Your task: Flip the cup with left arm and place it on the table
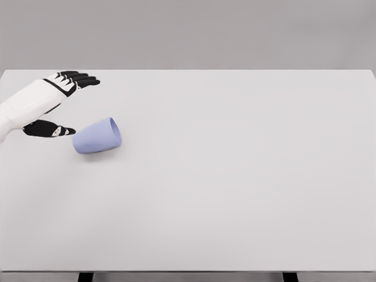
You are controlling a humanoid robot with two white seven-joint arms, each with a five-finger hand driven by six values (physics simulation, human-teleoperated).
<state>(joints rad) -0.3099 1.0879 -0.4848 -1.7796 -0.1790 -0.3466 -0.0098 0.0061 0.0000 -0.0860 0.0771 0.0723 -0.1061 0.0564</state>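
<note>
The cup (97, 136) lies on its side on the table (235, 176), toward the left edge. The left hand (59, 103) is spread wide, holding nothing, its thumb (50, 129) tip just beside the cup's base.

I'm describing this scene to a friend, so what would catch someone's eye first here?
A lavender cup lying on its side at the left of the white table stands out most. Right beside it, the left robot hand is open, its black fingers above the cup and thumb close by its base.
</note>
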